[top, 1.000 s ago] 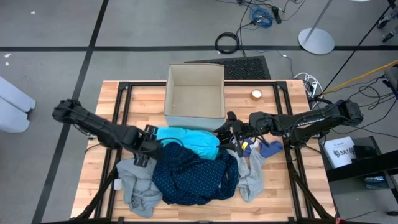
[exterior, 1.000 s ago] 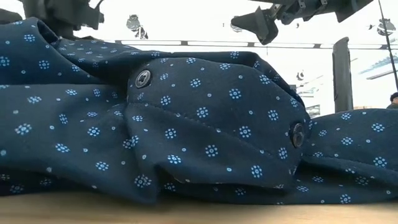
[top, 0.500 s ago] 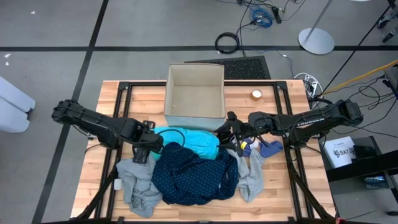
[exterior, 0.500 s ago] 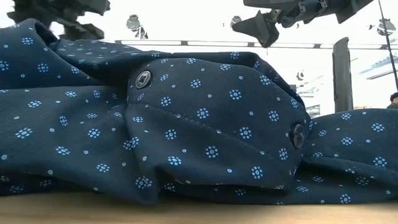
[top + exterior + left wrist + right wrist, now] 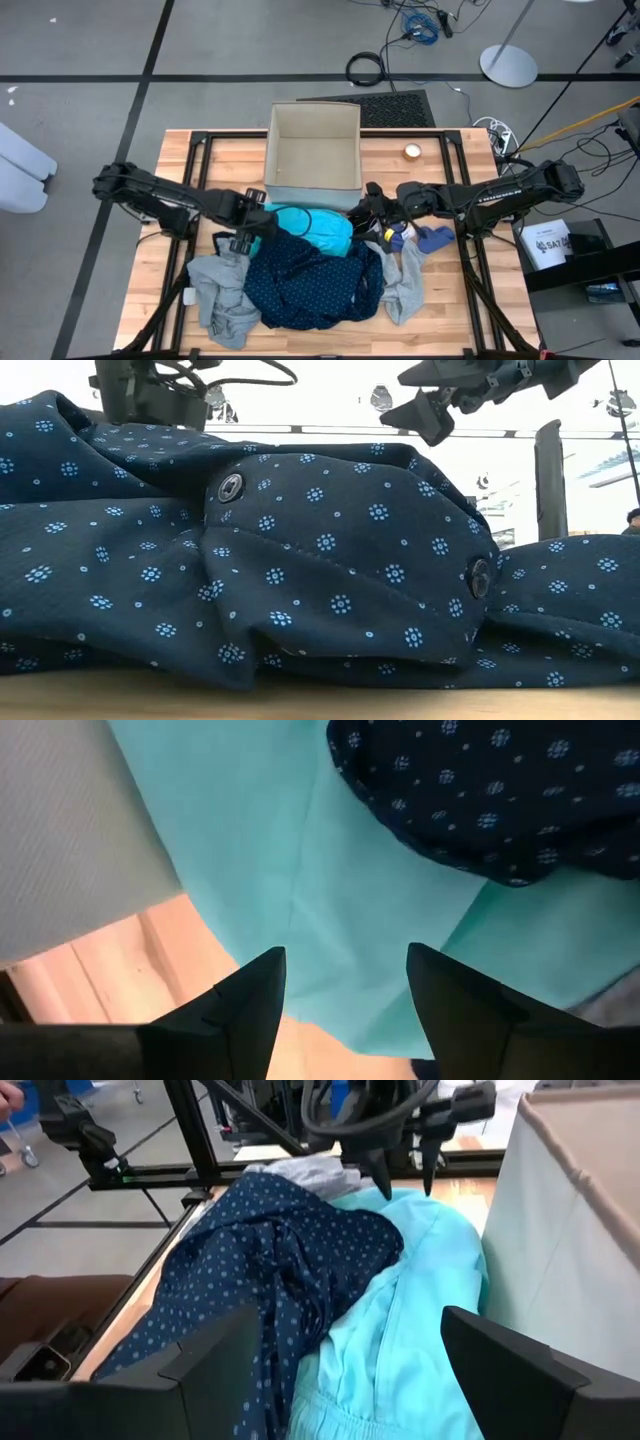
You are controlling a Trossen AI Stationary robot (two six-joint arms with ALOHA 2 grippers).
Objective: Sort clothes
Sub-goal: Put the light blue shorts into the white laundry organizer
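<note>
**Left gripper over the turquoise top, both grippers spread**

Near the box (image 5: 312, 145), the clothes pile (image 5: 310, 275) is spread mid-table. The left gripper (image 5: 345, 985) is held apart above the turquoise top (image 5: 330, 920), nothing gripped. The right gripper (image 5: 368, 213) is moving slowly down, wide open at the pile's right edge.

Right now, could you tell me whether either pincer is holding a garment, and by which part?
Nothing is held. The left pincer hangs open above the turquoise garment; the right pincer is open too, clear of the pile.

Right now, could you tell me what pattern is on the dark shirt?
The dark shirt is navy with small light-blue dots, clearest in the low view.
</note>
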